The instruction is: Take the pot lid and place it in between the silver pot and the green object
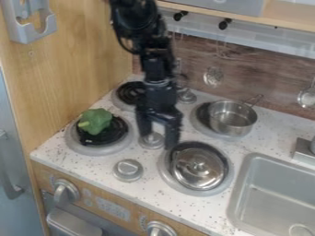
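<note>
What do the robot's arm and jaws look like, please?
The arm is black all over, built from chunky, blocky segments and rounded joints, with a thin black cable looping out beside its upper part. The jaws are black too: a pair of stout, roughly straight prongs below a wider block. I can make out no markings on them.

The lid (198, 169) and silver pot (232, 120) look glossy metal.

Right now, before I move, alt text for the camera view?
A black claw hangs open over a toy stove, above and left of the pot lid on the near-right burner. A silver pot stands on the far-right burner; a green object sits on the near-left one.
</note>
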Robot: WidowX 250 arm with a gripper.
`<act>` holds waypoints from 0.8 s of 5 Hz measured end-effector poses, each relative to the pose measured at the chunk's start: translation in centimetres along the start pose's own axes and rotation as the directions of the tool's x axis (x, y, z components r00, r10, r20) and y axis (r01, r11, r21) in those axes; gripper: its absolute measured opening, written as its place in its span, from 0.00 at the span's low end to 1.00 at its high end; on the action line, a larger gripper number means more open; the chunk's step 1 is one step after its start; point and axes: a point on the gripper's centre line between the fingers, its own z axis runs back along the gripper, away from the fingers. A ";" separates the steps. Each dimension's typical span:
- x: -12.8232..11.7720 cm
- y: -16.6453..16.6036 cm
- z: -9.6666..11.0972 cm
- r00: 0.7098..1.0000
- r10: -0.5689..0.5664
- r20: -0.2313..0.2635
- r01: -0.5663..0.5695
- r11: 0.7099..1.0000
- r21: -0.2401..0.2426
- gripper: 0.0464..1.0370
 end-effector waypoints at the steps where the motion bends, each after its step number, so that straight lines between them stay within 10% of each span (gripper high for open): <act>1: 0.6 -3.3 -0.8 0.995 -0.103 0.017 0.103 0.995 0.009 0.96; 4: 3.0 -6.1 -3.8 0.982 -0.187 0.023 0.184 0.980 0.076 0.96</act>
